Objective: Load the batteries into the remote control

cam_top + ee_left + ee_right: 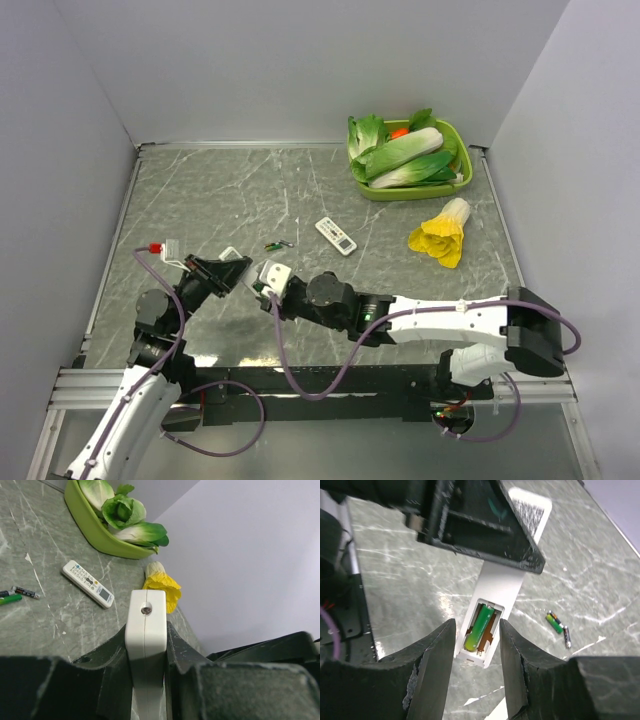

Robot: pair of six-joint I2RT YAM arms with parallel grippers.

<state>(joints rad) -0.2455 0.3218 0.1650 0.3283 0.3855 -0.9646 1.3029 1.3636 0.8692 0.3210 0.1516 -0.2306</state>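
L gripper [146, 641] clamped on remote [501, 586], one green battery [482, 619] in its rear bay, R gripper [476, 635] jaws parted astride it — nothing held, veg [405, 155] in green tray [420, 192]

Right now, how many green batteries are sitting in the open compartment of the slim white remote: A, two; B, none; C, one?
C: the right wrist view shows a single green battery lying in the open compartment of the slim white remote, the slot beside it bare, while a second green battery lies apart on the table.
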